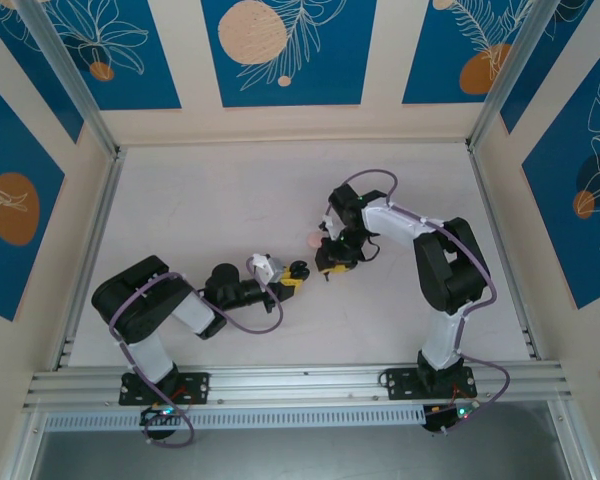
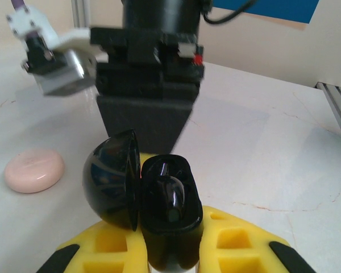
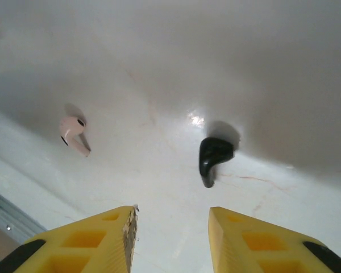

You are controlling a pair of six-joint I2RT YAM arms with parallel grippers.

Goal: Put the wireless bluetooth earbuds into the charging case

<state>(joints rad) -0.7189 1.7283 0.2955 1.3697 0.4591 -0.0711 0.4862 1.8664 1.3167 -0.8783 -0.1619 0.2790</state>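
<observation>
From the left wrist camera, the left gripper (image 2: 170, 244) has its yellow fingers (image 2: 111, 242) pinched on the black charging case (image 2: 169, 207). The case stands upright between them, its glossy lid (image 2: 111, 187) swung open to the left over a dark, shiny hollow; I cannot tell whether an earbud sits inside. Just behind the case, the right arm's dark wrist block (image 2: 148, 108) hides the table beyond it, and a closed pale pink case (image 2: 34, 170) lies flat on the white table (image 2: 284, 170) off to the left. The right wrist camera adds the loose earbuds. The right gripper (image 3: 173, 239) hangs over the table with its yellow fingers (image 3: 125, 239) spread and nothing between them. Past the fingertips lies a black earbud (image 3: 214, 159), stem pointing back toward the fingers, and well apart to its left a pale pink earbud (image 3: 74, 135). From above, the left gripper (image 1: 292, 277) and right gripper (image 1: 330, 265) sit close together near the table's middle, with the pink case (image 1: 312, 240) just beyond them.
</observation>
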